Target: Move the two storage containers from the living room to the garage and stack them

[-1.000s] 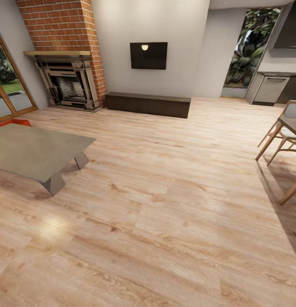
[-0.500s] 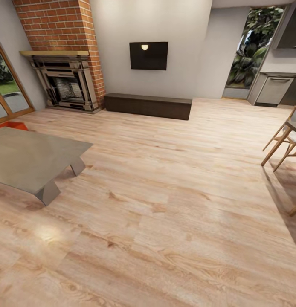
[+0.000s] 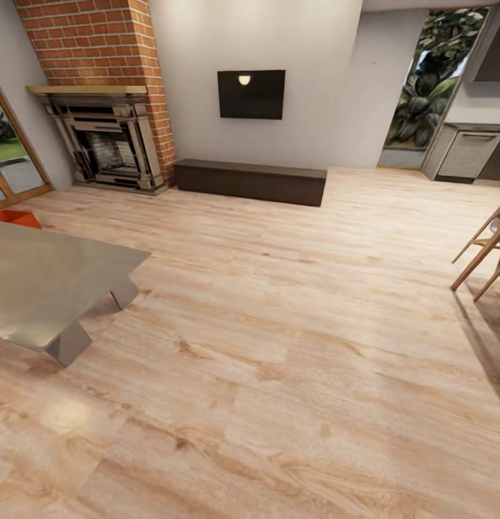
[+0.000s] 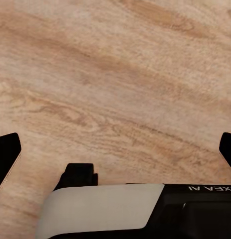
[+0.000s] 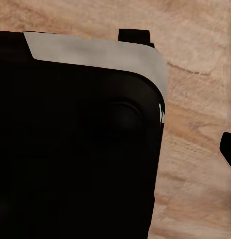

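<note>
— Head view, item one: storage container, orange-red corner, on the light wood plank floor behind the grey low table, by the glass door. Contents?
— Cannot tell.
— Grippers?
— Left gripper: fingertips wide apart, holding nothing. Right: cannot tell.
— Change?
— Whole view has shifted; fireplace unmoved.

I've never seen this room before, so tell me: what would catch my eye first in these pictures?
The red brick fireplace at the far left wall stands out most, with a dark wall screen to its right above a long low dark bench. Nearer, at the left, a low grey table sits on the light wood plank floor, and a sliver of an orange-red storage container peeks out behind it.
</note>
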